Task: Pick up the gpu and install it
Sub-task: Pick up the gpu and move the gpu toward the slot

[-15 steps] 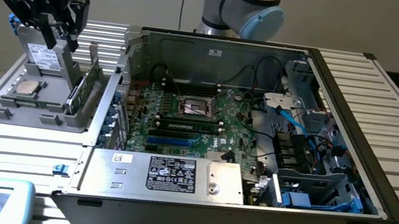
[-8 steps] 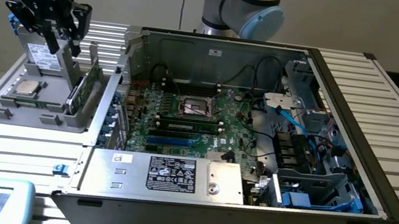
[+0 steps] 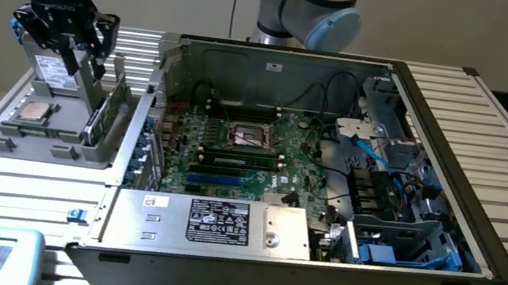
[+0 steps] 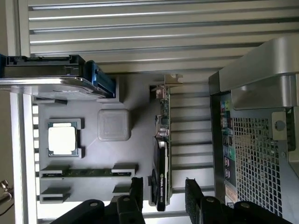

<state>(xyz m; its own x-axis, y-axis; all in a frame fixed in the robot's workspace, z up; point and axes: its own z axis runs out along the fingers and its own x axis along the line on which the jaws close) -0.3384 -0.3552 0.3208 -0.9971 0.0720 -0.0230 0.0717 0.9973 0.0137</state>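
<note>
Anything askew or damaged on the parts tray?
Nothing stands out. The graphics card stands on edge, straight in its slot of the grey tray; the processor sits square in its pocket. The open pincer hangs over the graphics card.

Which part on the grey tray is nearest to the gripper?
The gpu: the green card on edge with a black cooler, in line with the open gripper. The CPU and memory stick sit farther off.

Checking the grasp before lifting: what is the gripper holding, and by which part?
Nothing is held. The open gripper hovers over one end of the gpu, which stands on edge in the gray tray, without touching it.
</note>
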